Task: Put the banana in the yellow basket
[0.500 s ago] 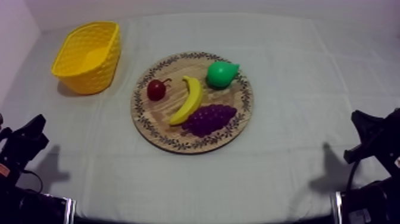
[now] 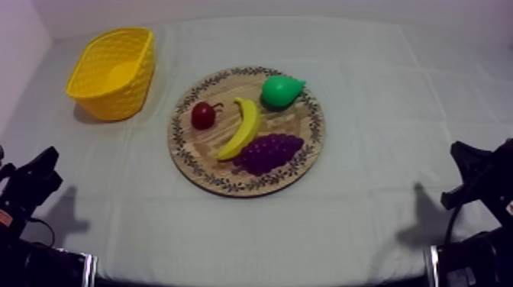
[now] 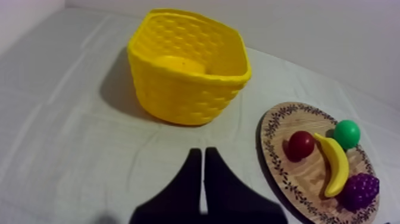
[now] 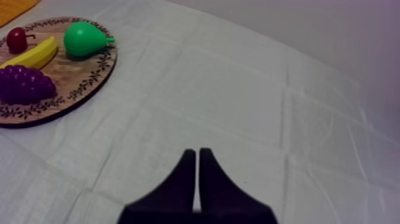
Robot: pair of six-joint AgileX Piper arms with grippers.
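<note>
The yellow banana [image 2: 240,128] lies across the middle of the round wooden board [image 2: 305,156], between a small red fruit [image 2: 202,115] and a bunch of purple grapes [image 2: 267,151]. The yellow basket [image 2: 111,72] stands at the far left of the table. My left gripper [image 2: 46,162] hangs well above the table at the left edge, well short of the board. In its wrist view it [image 3: 203,151] is shut on nothing, pointing between the basket [image 3: 187,65] and the board [image 3: 280,173], where the banana [image 3: 336,171] lies. My right gripper [image 2: 462,153] hangs above the table at the right, also shut [image 4: 197,151].
A green pear [image 2: 281,90] sits at the board's far rim, close to the banana's far tip. Grey-white cloth [image 2: 366,84] covers the table, with open room all round the board and between it and the basket. The right wrist view looks past the board [image 4: 89,89].
The pear has shifted slightly toward the board's far rim. Both arms and the banana are where they were.
</note>
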